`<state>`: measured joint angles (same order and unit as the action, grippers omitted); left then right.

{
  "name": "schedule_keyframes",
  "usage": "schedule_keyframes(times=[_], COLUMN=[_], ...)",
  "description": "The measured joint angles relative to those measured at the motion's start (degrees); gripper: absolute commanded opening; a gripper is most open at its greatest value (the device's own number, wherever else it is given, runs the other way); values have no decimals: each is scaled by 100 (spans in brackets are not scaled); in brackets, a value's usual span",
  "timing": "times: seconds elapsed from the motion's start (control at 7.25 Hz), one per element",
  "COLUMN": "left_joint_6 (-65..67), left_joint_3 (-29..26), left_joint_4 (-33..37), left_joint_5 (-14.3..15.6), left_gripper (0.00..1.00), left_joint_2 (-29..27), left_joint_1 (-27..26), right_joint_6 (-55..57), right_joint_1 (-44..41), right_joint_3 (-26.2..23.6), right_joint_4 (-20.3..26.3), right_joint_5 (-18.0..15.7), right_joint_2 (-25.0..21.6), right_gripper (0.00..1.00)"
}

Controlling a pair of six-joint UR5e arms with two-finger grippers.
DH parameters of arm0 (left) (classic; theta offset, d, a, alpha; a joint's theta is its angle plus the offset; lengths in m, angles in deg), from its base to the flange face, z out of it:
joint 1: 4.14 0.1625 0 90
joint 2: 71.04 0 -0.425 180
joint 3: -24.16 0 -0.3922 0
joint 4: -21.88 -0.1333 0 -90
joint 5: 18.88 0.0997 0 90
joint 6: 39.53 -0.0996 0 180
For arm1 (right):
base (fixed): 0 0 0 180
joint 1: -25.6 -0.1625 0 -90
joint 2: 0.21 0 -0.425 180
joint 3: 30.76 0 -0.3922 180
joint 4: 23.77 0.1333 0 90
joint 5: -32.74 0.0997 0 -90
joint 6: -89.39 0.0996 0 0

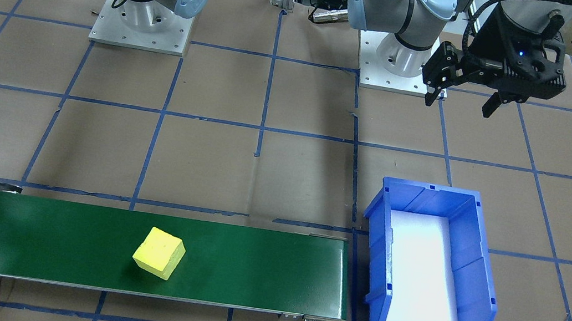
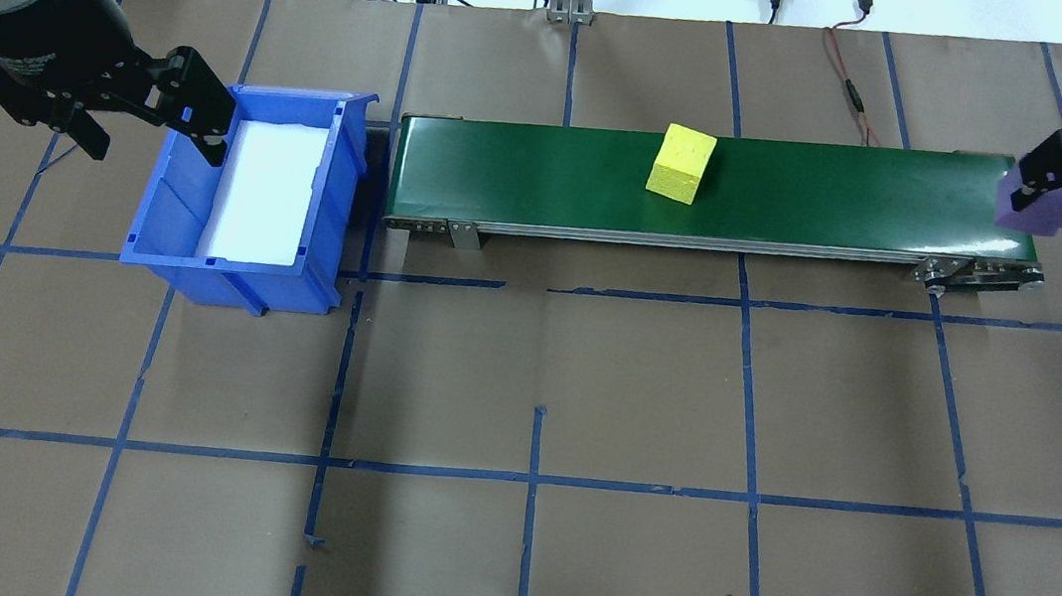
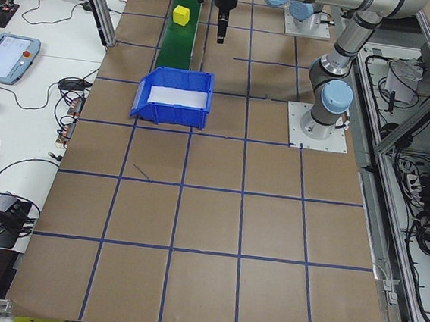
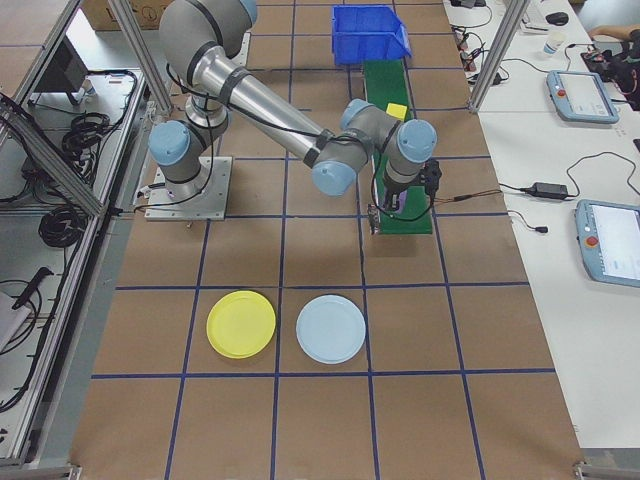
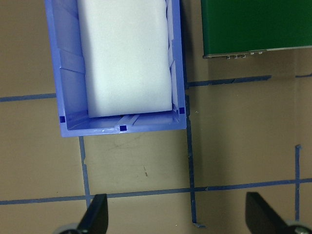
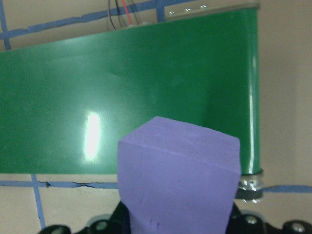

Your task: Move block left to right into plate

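A blue rectangular bin [image 1: 429, 276] with a white foam liner [image 1: 424, 275] stands just off one end of the green conveyor belt [image 1: 248, 267]. A pale-blue round plate [image 4: 331, 329] lies on the brown paper-covered table [image 2: 580, 394], gridded in blue tape, at 6 o'clock from the belt in the exterior right view. Tablets [image 4: 578, 95] and cables occupy the white side bench [image 4: 560, 150].

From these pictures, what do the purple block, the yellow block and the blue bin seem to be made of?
Purple block, held in the right hand: probably foam, with a matte, faintly dented surface. Yellow block on the green belt: likely the same foam, dull and slightly rough-edged. Blue bin: moulded rigid plastic, smooth with ribbed walls; the white pad inside looks like soft foam.
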<state>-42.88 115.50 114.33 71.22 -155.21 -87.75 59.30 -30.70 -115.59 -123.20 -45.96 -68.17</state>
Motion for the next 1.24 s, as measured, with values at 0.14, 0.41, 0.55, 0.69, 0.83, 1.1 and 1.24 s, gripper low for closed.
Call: schedule_keyframes(times=[0.14,0.41,0.55,0.69,0.83,1.1,1.24], left_joint_6=[255,411,425,429,430,433,435], left_joint_3=[2,12,17,21,23,24,27], left_joint_4=[5,9,12,16,18,19,19], left_joint_5=[9,15,15,16,16,13,10], left_gripper=[100,100,100,100,100,100,100], left_joint_2=[3,5,5,7,11,13,14], left_joint_1=[-8,-16,-23,-30,-36,-40,-41], right_joint_6=[-669,-2010,-2643,-3159,-3456,-3657,-3659], right_joint_1=[490,1457,1876,2271,2582,2824,2850], right_joint_3=[-16,-28,-16,-18,-15,-3,-2], right_joint_4=[111,141,18,-175,-310,-422,-505], right_joint_5=[-140,-402,-447,-465,-485,-613,-642], right_joint_2=[-93,1,241,521,736,992,1037], right_gripper=[41,41,41,41,41,99,100])
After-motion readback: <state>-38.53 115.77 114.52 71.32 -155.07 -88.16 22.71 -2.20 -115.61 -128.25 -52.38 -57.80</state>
